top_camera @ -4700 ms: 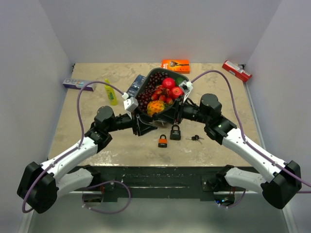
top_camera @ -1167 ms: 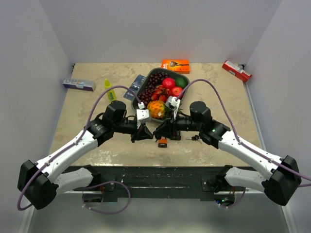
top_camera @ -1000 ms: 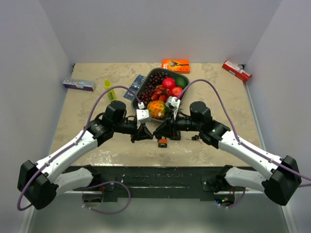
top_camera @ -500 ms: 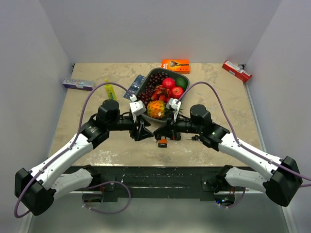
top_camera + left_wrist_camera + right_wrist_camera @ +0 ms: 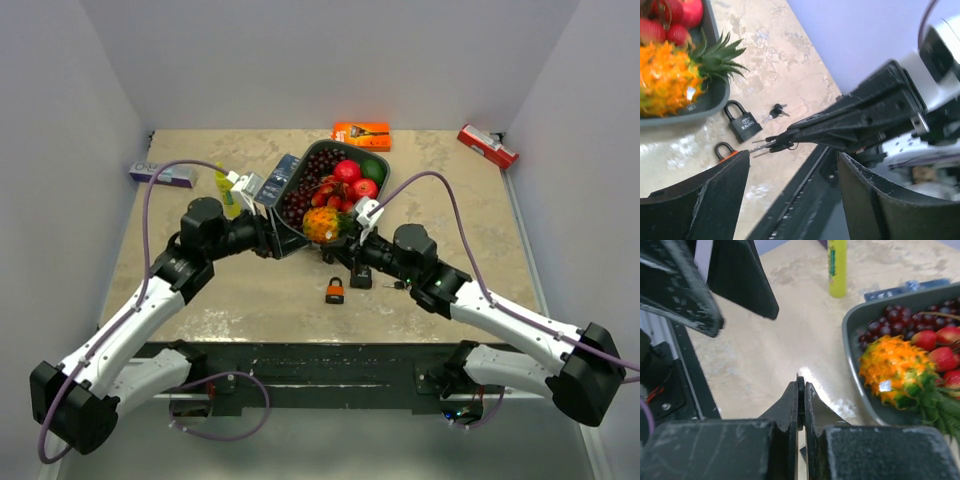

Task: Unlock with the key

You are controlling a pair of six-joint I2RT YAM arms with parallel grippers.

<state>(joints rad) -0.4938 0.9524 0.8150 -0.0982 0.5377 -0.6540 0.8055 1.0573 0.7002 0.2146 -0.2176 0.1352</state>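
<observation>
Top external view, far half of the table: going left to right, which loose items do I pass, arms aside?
Blue box → yellow bottle → fruit tray → red packet. The orange box lies behind the tray and overlaps it left to right, so it is left out.

High fixed view from behind; two close wrist views face to face (fruit tray (image 5: 849,345) in all three).
</observation>
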